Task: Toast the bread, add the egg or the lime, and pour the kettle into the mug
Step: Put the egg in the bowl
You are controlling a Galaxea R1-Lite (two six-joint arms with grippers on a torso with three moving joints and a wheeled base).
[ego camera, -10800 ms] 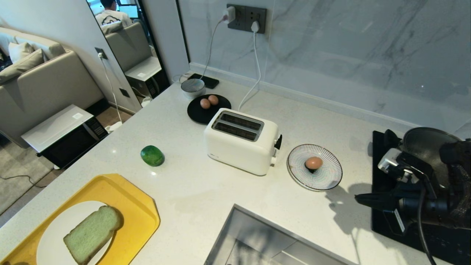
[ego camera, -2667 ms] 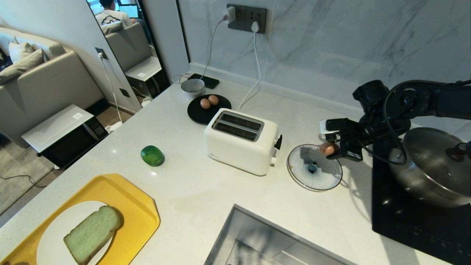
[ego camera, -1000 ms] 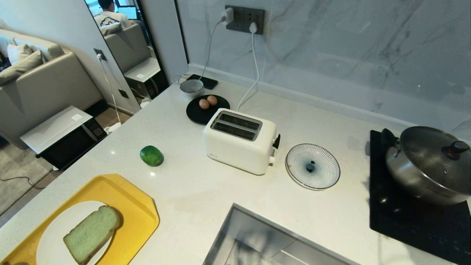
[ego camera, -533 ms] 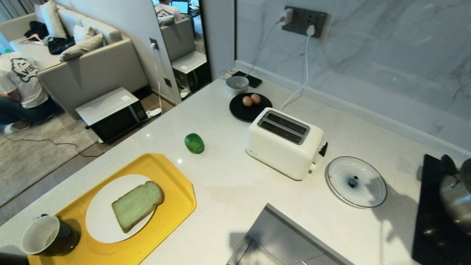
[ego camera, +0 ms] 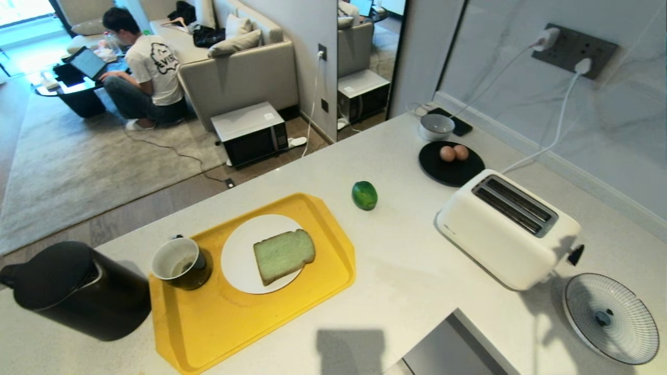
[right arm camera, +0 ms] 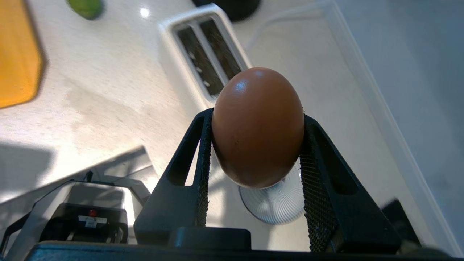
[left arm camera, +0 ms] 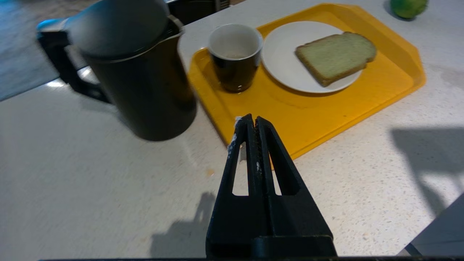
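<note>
The white counter [ego camera: 417,271] is carrying everything. The black kettle [ego camera: 73,291] is standing at its near left corner, just beside the yellow tray [ego camera: 250,317]. The white toaster [ego camera: 508,229] is sitting to the right with 2 empty slots. On the tray, a white plate [ego camera: 237,260] is holding 1 slice of bread [ego camera: 284,255], and the mug [ego camera: 180,263] is standing upright beside the plate. The lime [ego camera: 364,195] is lying between tray and toaster. The right gripper [right arm camera: 253,141] is hanging above the counter, its jaws pressing both sides of a brown egg [right arm camera: 258,127]. The left gripper [left arm camera: 252,125] is hovering near the tray's edge, jaws pressed together, holding nothing.
</note>
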